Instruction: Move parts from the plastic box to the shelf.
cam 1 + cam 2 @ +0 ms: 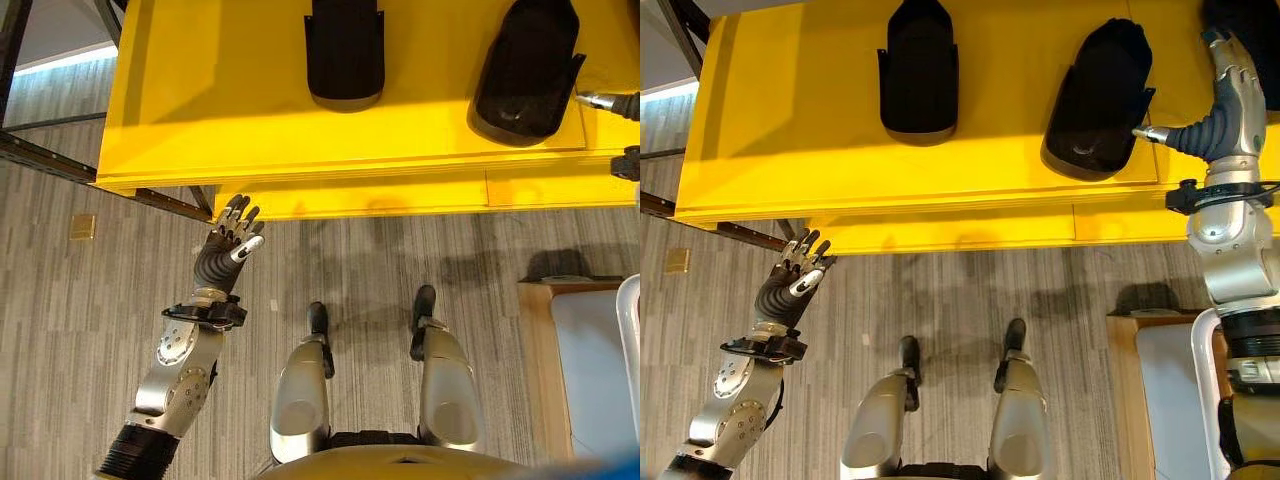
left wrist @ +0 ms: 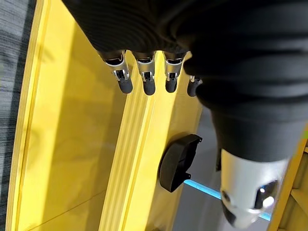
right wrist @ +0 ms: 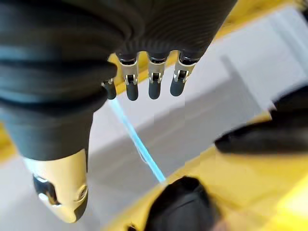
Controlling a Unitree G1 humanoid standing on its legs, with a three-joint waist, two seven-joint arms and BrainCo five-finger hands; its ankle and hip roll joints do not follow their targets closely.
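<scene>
Yellow shelf spans the top of the head views, its front edge just ahead of the robot. Two black parts lie on it, well apart: a squarer one toward the left, flat and square to the edge, and a rounder one toward the right, lying at a slant. Judged: both look already delivered and set back from the lip, so they will not slide off. A third dark shape sits at the far right corner of the shelf, too cropped to identify. Right hand is up over the shelf just beside the rounder part, fingers straight and spread with nothing between them in its wrist view, thumb pointing toward the part; whether it touches is not clear. Reads as a release or a final nudge. Left hand hangs below the shelf's front edge, fingers straight and loose, empty, idle. A pale box with a white rim on a wooden stand shows at lower right beside the robot, likely the plastic box; its contents cannot be seen. Floor is grey striped carpet; a dark metal frame member runs under the shelf's left end, a small tan square lies on the carpet near it
</scene>
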